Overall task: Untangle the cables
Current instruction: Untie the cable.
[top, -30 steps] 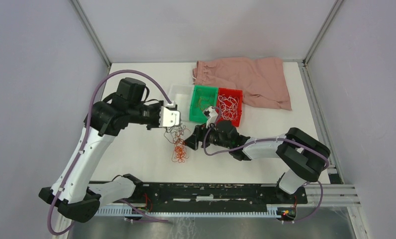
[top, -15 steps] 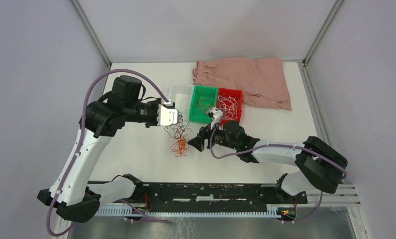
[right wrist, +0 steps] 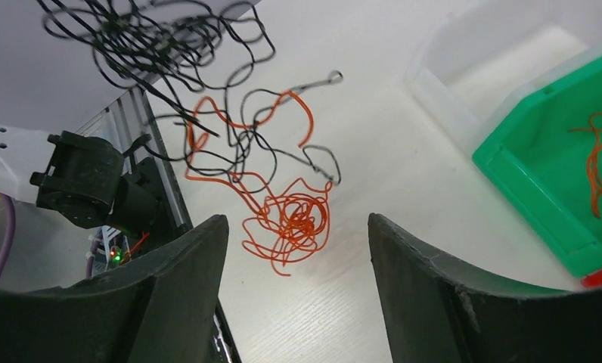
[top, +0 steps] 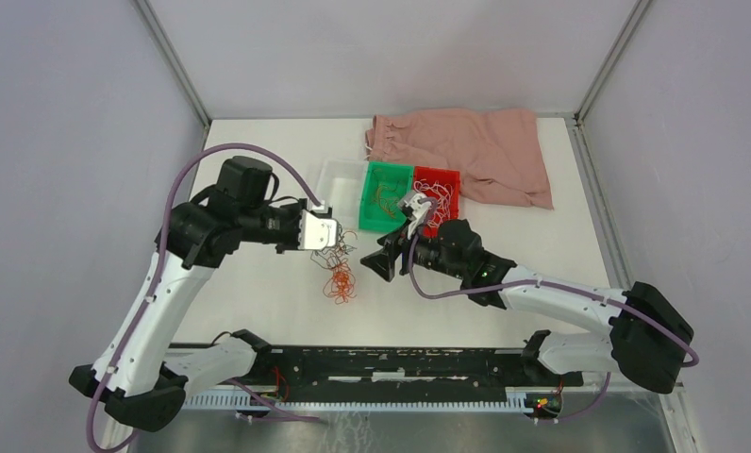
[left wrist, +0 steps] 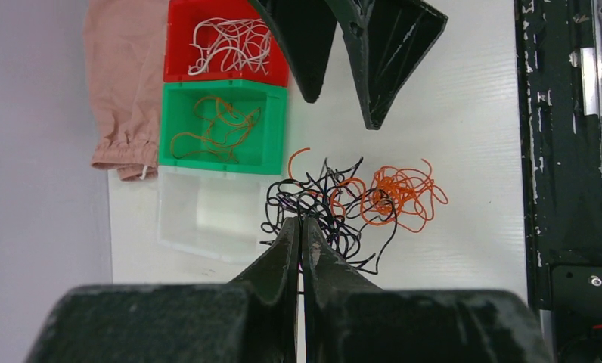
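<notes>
You're pinching black cables in the closed left gripper, right gripper gaping empty; lifting is risking cinching orange cables.

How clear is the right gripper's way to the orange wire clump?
Likely yes: the right gripper is open and aimed at the orange clump with nothing between. Black wires hanging from the shut left gripper tangle into it, though.
</notes>
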Controlling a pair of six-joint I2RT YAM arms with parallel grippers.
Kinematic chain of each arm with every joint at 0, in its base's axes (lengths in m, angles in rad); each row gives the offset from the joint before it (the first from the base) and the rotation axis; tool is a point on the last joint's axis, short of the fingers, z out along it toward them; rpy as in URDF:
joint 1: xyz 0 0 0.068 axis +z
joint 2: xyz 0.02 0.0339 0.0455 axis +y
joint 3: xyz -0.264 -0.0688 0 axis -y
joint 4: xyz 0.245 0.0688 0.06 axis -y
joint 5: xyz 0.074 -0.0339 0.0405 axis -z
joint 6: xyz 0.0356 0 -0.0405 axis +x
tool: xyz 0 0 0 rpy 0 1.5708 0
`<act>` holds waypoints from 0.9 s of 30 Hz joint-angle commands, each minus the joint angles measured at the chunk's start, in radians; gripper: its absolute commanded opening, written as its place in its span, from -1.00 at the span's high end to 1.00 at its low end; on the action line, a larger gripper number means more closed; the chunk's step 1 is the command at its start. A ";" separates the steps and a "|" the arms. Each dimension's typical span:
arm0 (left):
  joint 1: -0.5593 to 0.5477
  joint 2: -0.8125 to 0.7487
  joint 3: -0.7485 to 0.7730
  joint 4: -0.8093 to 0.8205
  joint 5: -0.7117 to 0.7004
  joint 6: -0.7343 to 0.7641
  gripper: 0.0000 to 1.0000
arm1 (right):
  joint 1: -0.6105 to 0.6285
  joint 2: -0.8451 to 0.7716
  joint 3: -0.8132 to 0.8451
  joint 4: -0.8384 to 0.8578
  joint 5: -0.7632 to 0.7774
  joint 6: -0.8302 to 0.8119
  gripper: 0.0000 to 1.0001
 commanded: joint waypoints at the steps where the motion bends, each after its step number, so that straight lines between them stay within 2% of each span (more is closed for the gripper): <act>1: 0.002 -0.029 -0.030 0.055 0.044 0.005 0.94 | 0.006 -0.019 0.083 0.001 -0.048 -0.031 -0.48; 8: 0.003 -0.034 -0.020 0.066 0.003 0.009 0.94 | 0.011 0.048 0.079 0.037 -0.105 0.011 -0.43; 13: 0.002 -0.034 -0.021 0.072 -0.027 0.018 0.94 | 0.058 0.073 0.000 0.117 -0.071 -0.033 -0.43; 19: 0.002 -0.031 -0.007 0.071 -0.029 0.005 0.94 | 0.110 0.155 0.010 0.177 -0.040 -0.050 -0.42; 27: 0.001 -0.025 0.014 0.068 -0.022 -0.037 0.94 | 0.154 0.262 0.108 0.250 0.134 -0.102 -0.35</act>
